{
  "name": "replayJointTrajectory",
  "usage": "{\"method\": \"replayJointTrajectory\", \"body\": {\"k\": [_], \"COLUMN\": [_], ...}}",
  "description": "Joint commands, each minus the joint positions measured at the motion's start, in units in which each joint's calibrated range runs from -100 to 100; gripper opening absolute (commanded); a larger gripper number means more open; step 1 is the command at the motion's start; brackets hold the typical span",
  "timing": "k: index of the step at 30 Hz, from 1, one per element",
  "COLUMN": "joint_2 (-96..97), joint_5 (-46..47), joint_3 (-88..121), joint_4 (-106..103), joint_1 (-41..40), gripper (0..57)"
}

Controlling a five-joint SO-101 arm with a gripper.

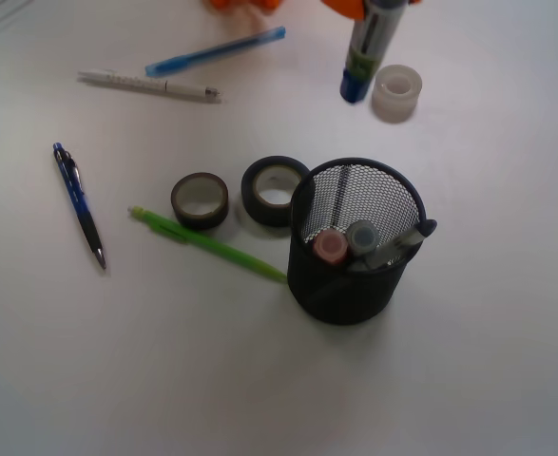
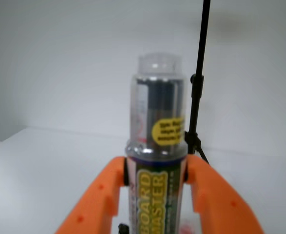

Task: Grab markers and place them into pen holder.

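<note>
My gripper (image 1: 374,6) at the top edge of the front view is shut on the blue-capped marker (image 1: 362,55). The marker hangs cap down, well above the table, beside a clear tape roll. In the wrist view the orange fingers (image 2: 111,187) clamp the labelled barrel of this marker (image 2: 156,131), with my gripper (image 2: 156,168) closed around it. The black mesh pen holder (image 1: 355,285) stands nearer the front, well apart from the gripper. Inside it stand a pink-capped marker (image 1: 332,246) and a dark-capped marker (image 1: 362,235).
A grey pen-like thing (image 1: 398,246) leans on the holder's right rim. A clear tape roll (image 1: 396,92), a black roll (image 1: 275,190), a brown roll (image 1: 200,200), a green pencil (image 1: 207,244), a dark blue pen (image 1: 79,204), a white pen (image 1: 150,85) and a light blue pen (image 1: 215,50) lie around.
</note>
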Motion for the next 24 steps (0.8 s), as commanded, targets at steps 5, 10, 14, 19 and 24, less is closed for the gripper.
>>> {"method": "replayJointTrajectory", "body": {"k": [5,10,14,19,24], "joint_2": [8.8,10.2,11.9,14.4,17.4], "joint_5": [0.2,-2.2,-2.5,-2.6,-2.3], "joint_3": [-1.5,9.0,14.3,14.3,11.3], "joint_4": [-16.3,-22.3,-28.1,-28.9,-28.8], "joint_1": [-0.5,-0.2,0.2,0.7,0.5], "gripper": [0.4,0.4,0.4,0.4,7.2]}}
